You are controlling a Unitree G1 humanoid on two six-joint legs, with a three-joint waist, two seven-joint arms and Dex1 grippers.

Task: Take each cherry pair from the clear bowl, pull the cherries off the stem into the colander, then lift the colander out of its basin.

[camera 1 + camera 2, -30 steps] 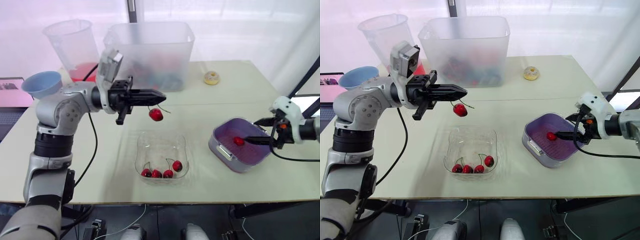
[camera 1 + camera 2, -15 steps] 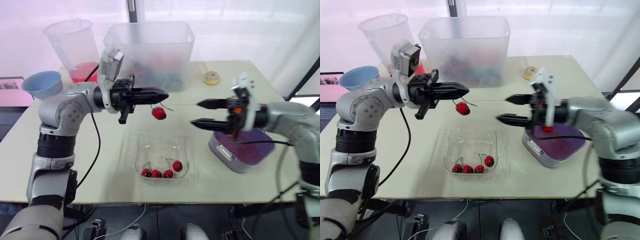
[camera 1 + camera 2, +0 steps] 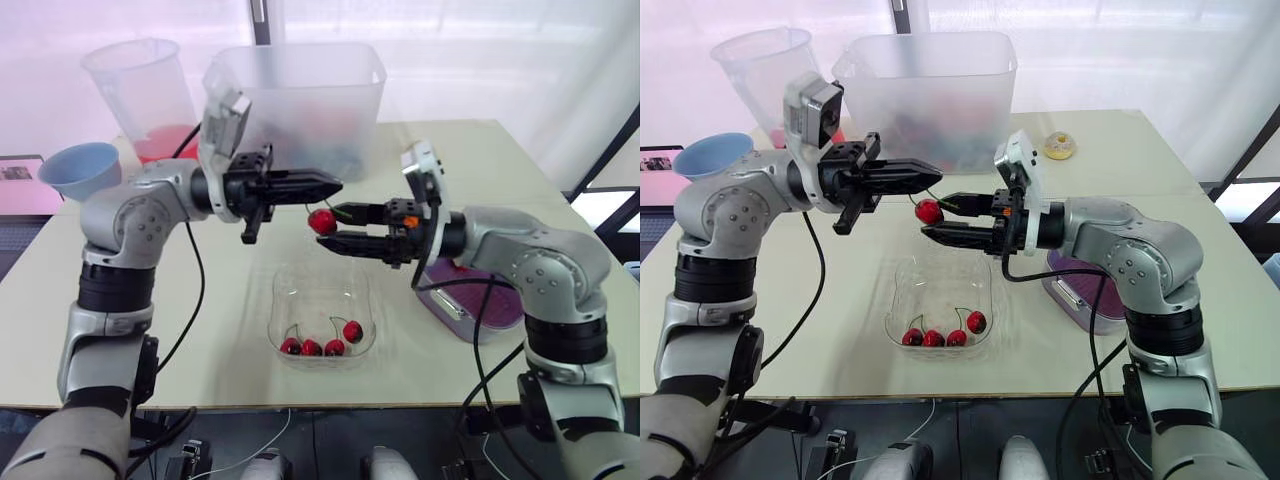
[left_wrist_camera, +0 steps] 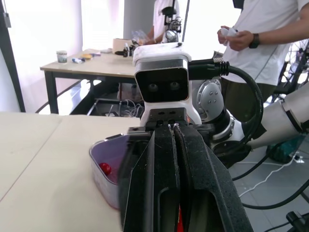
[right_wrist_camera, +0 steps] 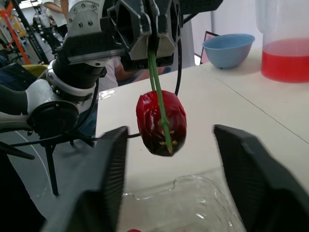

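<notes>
Left eye view puts the left end effector (image 3: 330, 184) raised above the worktop (image 3: 200, 330), and I record its fingers (image 4: 164, 174) as pressed fully together on a green stem (image 5: 155, 72). A single red cherry (image 5: 161, 123) hangs from that stem just under the fingertips. The right end effector (image 3: 330, 226) points toward the left one and stands half open, one finger (image 5: 108, 183) on each side of the hanging cherry. From the right wrist view I see a clear gap between the cherry and both fingers, so it has hold of nothing. The clear bowl (image 3: 285, 275) sits on the worktop directly below the two end effectors. Four cherries (image 3: 312, 347) with stems lie along the bowl wall nearest the robot. The purple colander (image 3: 495, 300) rests in its basin (image 3: 455, 325) on the worktop, behind the right end effector and partly hidden by that forearm. In the left wrist view I note one loose cherry (image 4: 105, 168) lying inside the colander. Beyond the left end effector stand a large translucent tub (image 3: 300, 90), a jug (image 3: 150, 100) of red liquid and a blue bowl (image 3: 82, 168). A small ring-shaped item (image 3: 423, 155) lies far beyond the right end effector; I cannot tell what it is.
</notes>
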